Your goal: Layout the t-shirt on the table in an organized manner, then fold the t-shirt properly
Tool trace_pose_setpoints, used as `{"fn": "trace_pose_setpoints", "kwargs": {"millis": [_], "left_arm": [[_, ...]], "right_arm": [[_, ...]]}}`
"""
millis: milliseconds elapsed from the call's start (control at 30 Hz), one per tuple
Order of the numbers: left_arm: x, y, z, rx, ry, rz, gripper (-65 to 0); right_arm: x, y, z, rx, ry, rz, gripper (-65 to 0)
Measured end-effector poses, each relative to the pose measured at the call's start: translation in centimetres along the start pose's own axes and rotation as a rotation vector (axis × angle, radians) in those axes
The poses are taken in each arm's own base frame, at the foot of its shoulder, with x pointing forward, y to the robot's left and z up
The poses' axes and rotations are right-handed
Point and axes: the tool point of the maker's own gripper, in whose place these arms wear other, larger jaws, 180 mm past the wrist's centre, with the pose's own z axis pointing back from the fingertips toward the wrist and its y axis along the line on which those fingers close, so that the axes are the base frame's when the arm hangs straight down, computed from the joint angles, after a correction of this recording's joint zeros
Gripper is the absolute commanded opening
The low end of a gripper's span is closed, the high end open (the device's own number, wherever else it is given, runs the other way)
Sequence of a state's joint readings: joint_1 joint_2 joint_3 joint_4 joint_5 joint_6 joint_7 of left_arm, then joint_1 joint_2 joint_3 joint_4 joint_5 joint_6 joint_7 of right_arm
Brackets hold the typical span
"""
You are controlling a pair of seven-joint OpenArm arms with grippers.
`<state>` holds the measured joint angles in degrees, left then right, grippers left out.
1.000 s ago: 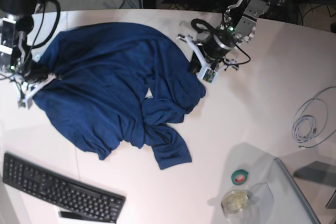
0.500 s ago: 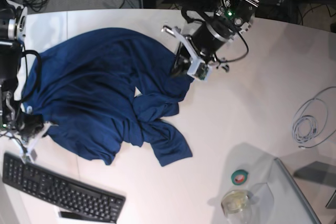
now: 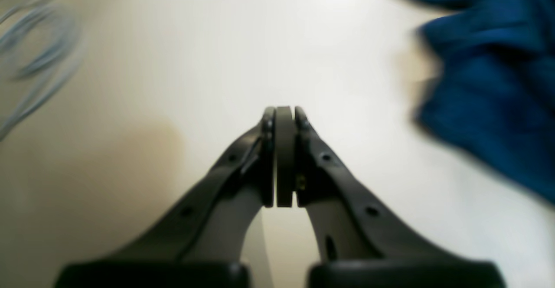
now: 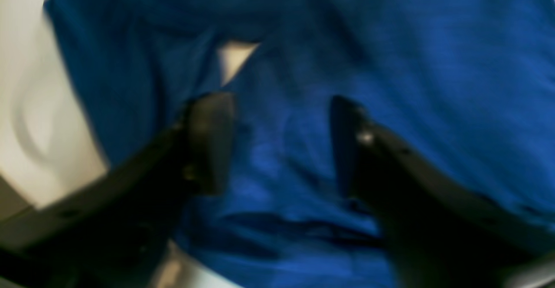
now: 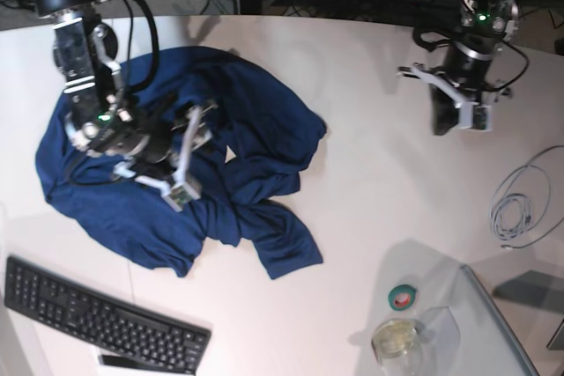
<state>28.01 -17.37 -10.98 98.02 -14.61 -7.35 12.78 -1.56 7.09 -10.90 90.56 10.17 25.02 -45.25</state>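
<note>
The dark navy t-shirt lies crumpled on the left half of the white table, with folds bunched toward its middle and a flap trailing to the lower right. My right gripper hangs open over the shirt's middle. In the right wrist view the right gripper has blue t-shirt cloth beneath its spread fingers, nothing pinched. My left gripper is shut and empty over bare table at the far right. In the left wrist view the left gripper is well clear of the t-shirt.
A black keyboard lies at the front left edge. A green tape roll and a glass jar stand front right beside a grey glassy panel. A coiled pale cable rests at the right edge.
The right arm swung from the table's left edge onto the shirt's middle and its jaws opened. The left arm left the shirt's right side and moved far right, still shut. The shirt bunched leftward.
</note>
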Motion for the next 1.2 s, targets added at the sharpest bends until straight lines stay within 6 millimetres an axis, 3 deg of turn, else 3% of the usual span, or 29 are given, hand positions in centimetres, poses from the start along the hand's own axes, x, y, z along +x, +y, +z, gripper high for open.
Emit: {"fn": "trace_pose_setpoints", "kwargs": {"millis": [67, 167, 300, 433, 533, 700, 733, 867, 1033, 1200], "left_arm": [[-0.1, 2.0, 0.5, 0.053, -0.001, 0.005, -65.0], [-1.5, 5.0, 1.4, 0.127, 0.031, 0.015, -65.0], [-4.3, 9.3, 3.1, 0.241, 0.104, 0.037, -65.0], [-5.2, 11.6, 3.9, 0.302, 0.119, 0.056, -65.0], [-6.0, 12.9, 4.7, 0.340, 0.135, 0.063, -65.0], [-5.9, 12.8, 4.6, 0.336, 0.130, 0.064, -65.0], [-5.9, 12.8, 4.6, 0.337, 0.128, 0.064, -65.0], [-6.1, 12.6, 4.6, 0.332, 0.139, 0.065, -65.0], [-5.6, 12.5, 4.1, 0.330, 0.124, 0.072, -65.0], [-5.9, 12.7, 3.7, 0.334, 0.127, 0.084, -65.0]], "right_arm": [[0.8, 2.9, -0.8, 0.061, -0.009, 0.029, -19.5], [3.2, 6.5, -2.2, 0.147, -0.052, 0.054, -23.0], [4.4, 7.7, -4.1, 0.178, -0.026, 0.079, -27.9], [4.9, 9.5, -5.7, 0.224, 0.008, 0.061, -27.9], [7.0, 9.6, -6.8, 0.213, -0.042, -0.005, -27.9], [6.0, 8.3, -8.2, 0.171, -0.002, -0.043, -30.8], [5.7, 8.3, -8.3, 0.173, 0.009, -0.044, -34.8], [6.0, 8.5, -8.4, 0.176, 0.005, -0.047, -64.2], [5.6, 8.7, -8.1, 0.175, 0.010, -0.040, -65.0], [7.1, 11.3, -5.4, 0.195, -0.026, 0.043, -65.0]]}}
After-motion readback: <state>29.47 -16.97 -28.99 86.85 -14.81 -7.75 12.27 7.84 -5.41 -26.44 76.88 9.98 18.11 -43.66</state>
